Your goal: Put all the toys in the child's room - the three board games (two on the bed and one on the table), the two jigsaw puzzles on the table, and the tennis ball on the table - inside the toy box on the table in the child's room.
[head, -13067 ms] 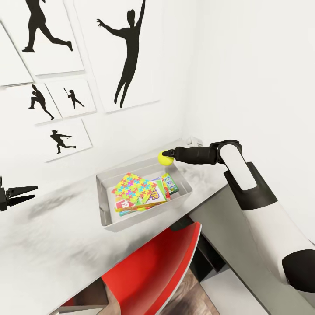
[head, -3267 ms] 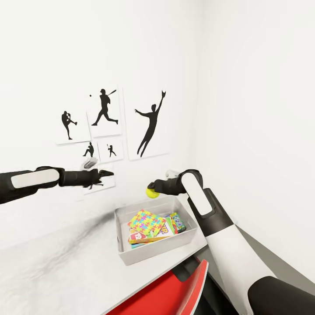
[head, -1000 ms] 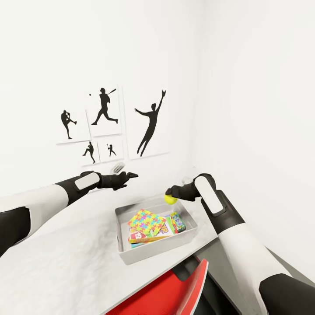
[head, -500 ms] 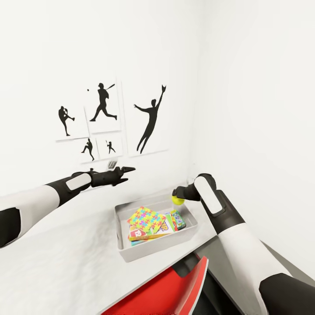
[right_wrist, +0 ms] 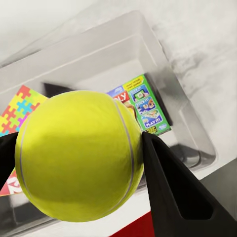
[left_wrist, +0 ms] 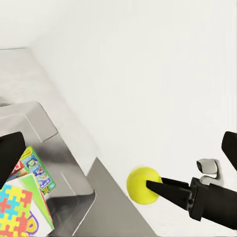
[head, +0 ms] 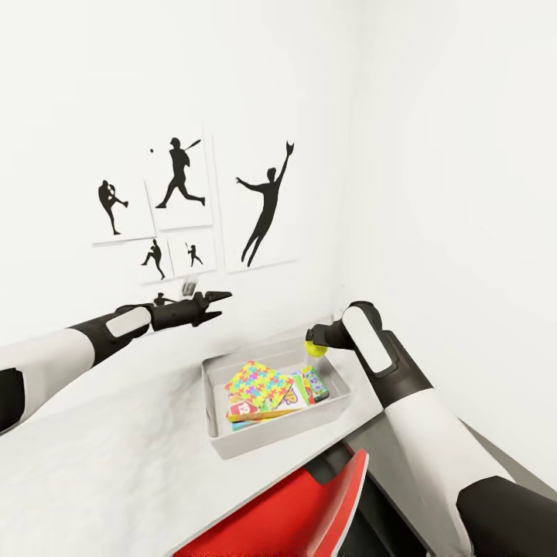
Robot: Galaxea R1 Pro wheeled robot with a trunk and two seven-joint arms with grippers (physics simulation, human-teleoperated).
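Red chair (head: 294,510) nearest, its back tucked under the front edge of the table (head: 93,464).

Toy box (head: 267,439) on the white tabletop near the room corner, long axis roughly along the table edge. Inside: jigsaw puzzle (head: 259,383) flat on top of the stack, tilted corner-on; board games (head: 267,406) beneath it, edges fanned; small green game box (head: 315,384) at the robot's right end of the tray, long axis running front to back.

Right gripper (head: 312,343) pinches the tennis ball (head: 316,349) between its fingers. Ball hangs above the box's far right corner, clear of rim and contents; right wrist view shows the tray directly below the ball (right_wrist: 79,158).

Left gripper (head: 210,299) held in air above the table, left of the box and well apart from it, fingers wide open, nothing between them.

Farthest: athlete silhouette pictures (head: 263,205) on the wall.
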